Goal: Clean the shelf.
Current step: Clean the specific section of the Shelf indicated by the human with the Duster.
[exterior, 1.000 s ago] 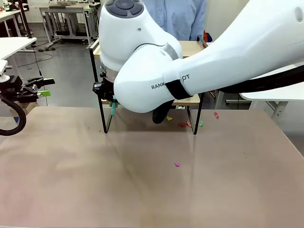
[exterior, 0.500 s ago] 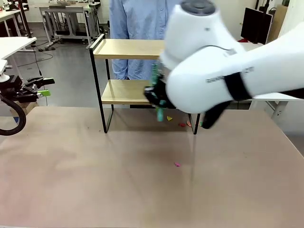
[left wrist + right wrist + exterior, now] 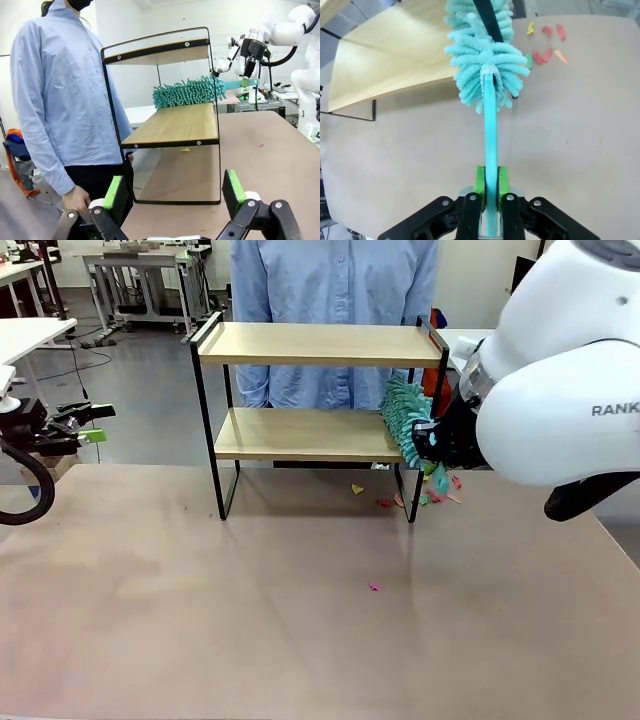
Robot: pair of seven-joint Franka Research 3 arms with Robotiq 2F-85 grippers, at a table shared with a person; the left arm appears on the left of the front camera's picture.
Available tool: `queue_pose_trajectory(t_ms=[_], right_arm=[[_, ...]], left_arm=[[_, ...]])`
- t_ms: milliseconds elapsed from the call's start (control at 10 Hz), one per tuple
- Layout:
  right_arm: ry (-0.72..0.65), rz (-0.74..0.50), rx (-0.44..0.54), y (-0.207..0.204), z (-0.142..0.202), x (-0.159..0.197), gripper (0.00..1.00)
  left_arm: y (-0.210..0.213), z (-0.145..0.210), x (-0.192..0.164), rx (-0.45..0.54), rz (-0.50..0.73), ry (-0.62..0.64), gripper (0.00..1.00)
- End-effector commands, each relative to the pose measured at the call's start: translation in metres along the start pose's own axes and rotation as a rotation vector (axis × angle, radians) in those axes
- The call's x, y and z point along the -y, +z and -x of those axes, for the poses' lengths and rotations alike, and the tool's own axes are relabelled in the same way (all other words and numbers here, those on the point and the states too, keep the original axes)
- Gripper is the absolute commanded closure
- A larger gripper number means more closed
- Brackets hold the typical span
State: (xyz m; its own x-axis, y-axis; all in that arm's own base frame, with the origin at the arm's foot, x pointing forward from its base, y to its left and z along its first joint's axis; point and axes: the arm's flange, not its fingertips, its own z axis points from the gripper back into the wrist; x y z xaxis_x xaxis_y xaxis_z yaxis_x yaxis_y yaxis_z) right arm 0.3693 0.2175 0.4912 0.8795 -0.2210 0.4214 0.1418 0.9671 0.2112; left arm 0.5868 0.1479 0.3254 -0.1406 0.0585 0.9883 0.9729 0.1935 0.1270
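Brownish matte worktop [image 3: 200, 620] up front, lab benches way in the back, and a person [image 3: 330, 280] in a light blue shirt standing right behind the shelf [image 3: 300, 433].

So the right tool [image 3: 490, 180] is clamped on the flat teal handle of a duster [image 3: 482, 65], green pads pinching it from both sides. The fluffy head points straight out ahead of the fingers and sits at the end of the lower board, right at a black frame post. The left tool [image 3: 174, 192] sits well away from the shelf with its pads wide apart and nothing between them.

My take on doing this sweep well:
- Lay the head low and flat on the board and drag it along toward an open edge.
- Go light. That rack looks flimsy and could skid on the smooth worktop.
- Steer clear of the post, because those noodles probably snag.

Materials:
- The head is soft chenille fingers, floppy.
- The handle is thin plastic and likely bends a bit.
- The boards are pale, smooth wood in a skinny black metal frame.
- Small paper-like scraps [image 3: 547, 50] in red, orange, yellow and green lie on the worktop just past the head, off to one side.
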Motion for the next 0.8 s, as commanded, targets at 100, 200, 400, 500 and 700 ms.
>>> queue_pose_trajectory(t_ms=[100,200,400,500,700], right_arm=[[-0.03,0.012,-0.026,-0.016,-0.001,-0.014,0.87],[-0.03,0.012,-0.026,-0.016,-0.001,-0.014,0.87],[0.118,-0.052,0.007,0.006,0.006,-0.003,0.87],[0.218,-0.111,0.013,0.022,0.008,0.005,0.87],[0.466,-0.277,-0.068,0.042,0.026,0.004,0.87]], left_arm=[[-0.001,-0.003,0.003,-0.004,0.008,-0.008,0.0],[-0.001,-0.003,0.003,-0.004,0.008,-0.008,0.0],[-0.001,-0.003,0.003,-0.004,0.008,-0.008,0.0],[-0.001,-0.003,0.003,-0.004,0.008,-0.008,0.0],[-0.001,-0.003,0.003,-0.004,0.008,-0.008,0.0]])
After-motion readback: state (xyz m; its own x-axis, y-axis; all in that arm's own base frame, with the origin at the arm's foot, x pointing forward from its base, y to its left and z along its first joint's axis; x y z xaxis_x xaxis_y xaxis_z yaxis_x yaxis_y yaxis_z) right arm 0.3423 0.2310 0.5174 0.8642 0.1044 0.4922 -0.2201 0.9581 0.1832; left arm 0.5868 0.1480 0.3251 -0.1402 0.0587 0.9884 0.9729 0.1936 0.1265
